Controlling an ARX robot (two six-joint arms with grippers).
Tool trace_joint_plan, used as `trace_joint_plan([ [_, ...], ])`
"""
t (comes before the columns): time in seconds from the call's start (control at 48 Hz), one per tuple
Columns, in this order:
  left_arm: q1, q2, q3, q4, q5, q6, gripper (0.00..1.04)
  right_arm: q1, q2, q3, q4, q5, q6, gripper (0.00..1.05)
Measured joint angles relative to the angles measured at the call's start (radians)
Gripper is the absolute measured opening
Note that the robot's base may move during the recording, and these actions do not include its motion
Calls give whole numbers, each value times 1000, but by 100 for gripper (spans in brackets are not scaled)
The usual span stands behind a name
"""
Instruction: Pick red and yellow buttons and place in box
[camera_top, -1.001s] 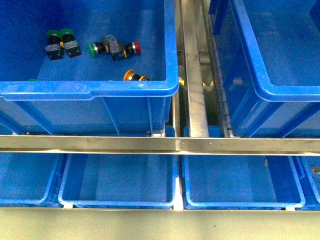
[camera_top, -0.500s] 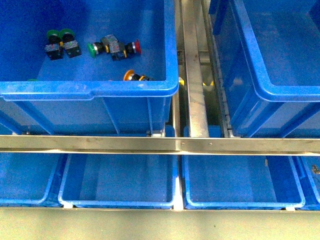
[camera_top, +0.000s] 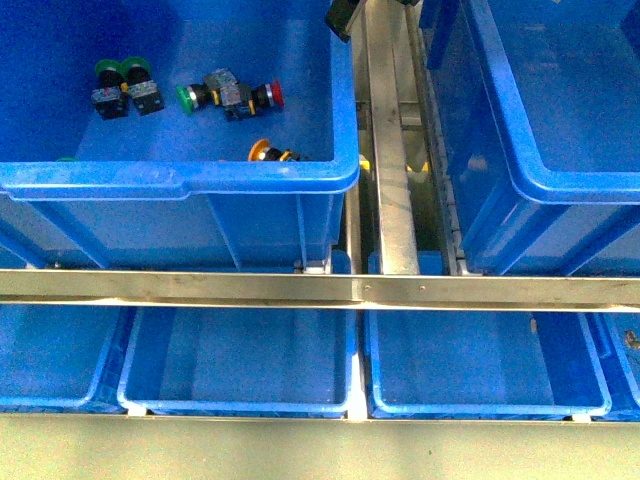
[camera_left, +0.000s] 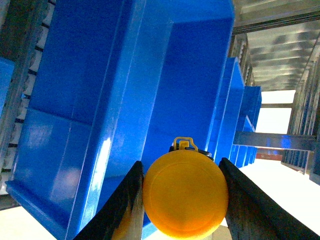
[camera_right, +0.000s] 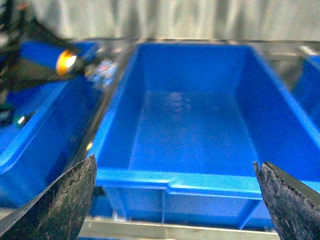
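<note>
My left gripper is shut on a yellow button, whose round cap fills the gap between the black fingers. The right wrist view shows that same yellow cap held over the rail beside the right deep box. In the front view the left deep box holds a red button, another yellow button and green-capped switches. My right gripper is open, with nothing between its fingers, in front of the right box's near rim.
A metal rail runs between the two deep boxes. A steel bar crosses in front of them. Shallow blue trays sit below it. A dark arm part shows at the top edge.
A dark part of an arm has come into the front view's top edge, above the gap between the deep boxes. The buttons in the left box have not moved.
</note>
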Motion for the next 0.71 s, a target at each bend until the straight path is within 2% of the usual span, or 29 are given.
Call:
trace_joint_plan([
  [0.021, -2, 0, 0, 0, 0, -1, 36, -9, 13, 8, -19, -19, -9, 98],
  [0.083, -5, 3, 4, 0, -7, -7, 36, -25, 120, 42, -54, -234, -160, 98],
  [0.146, -13, 4, 6, 0, -8, -9, 36, 8, 216, 60, -11, -333, -270, 98],
  [0.208, -23, 4, 12, -2, -10, -13, 36, 58, 301, 75, 47, -380, -388, 98],
  [0.271, -31, 4, 13, -6, -11, -13, 36, 107, 385, 96, 115, -389, -485, 98],
  [0.354, -42, 4, 13, -14, -19, -11, 36, 162, 582, 143, 305, -391, -628, 98],
  [0.459, -55, 5, 13, -21, -19, -5, 36, 166, 826, 195, 499, -375, -721, 98],
  [0.709, -61, 22, 22, -55, -23, 13, 36, 161, 1192, 275, 714, -332, -858, 98],
])
